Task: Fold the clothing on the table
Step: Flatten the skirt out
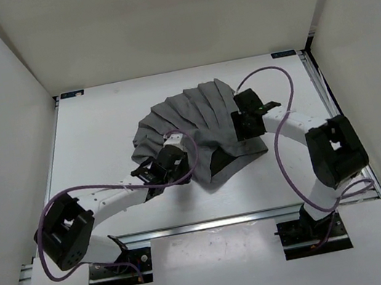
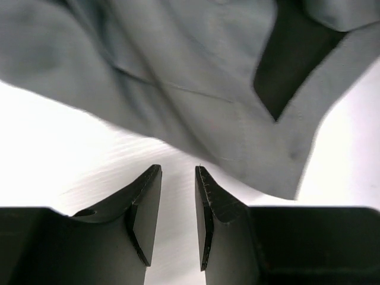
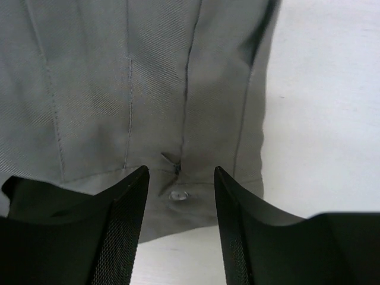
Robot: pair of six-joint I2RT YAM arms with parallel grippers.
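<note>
The clothing [image 1: 194, 123] lies fanned out, pleats radiating, with bare table [image 1: 99, 129] showing on every side of it. At its near edge a flap is turned so the darker inner side [image 1: 225, 160] faces up. From that I judge the fold to be at an early stage, with one flap over and most of the skirt spread wide.

The left gripper [image 2: 178, 170] sits just off the clothing's near-left edge, its fingers parted with only white table between them; it pinches nothing. The right gripper [image 3: 180, 169] hangs over the clothing's right edge, fingers spread to either side of the waistband's button [image 3: 178, 195]. Whether its pads touch the fabric I cannot tell, but nothing is clamped.

The next move, I think, calls for each gripper to close on an edge — the right on that waistband, the left on the cloth just beyond its tips — and then lift together so the cloth folds without dragging.

No box, bin or tray is in view; the clothing rests directly on the table.
</note>
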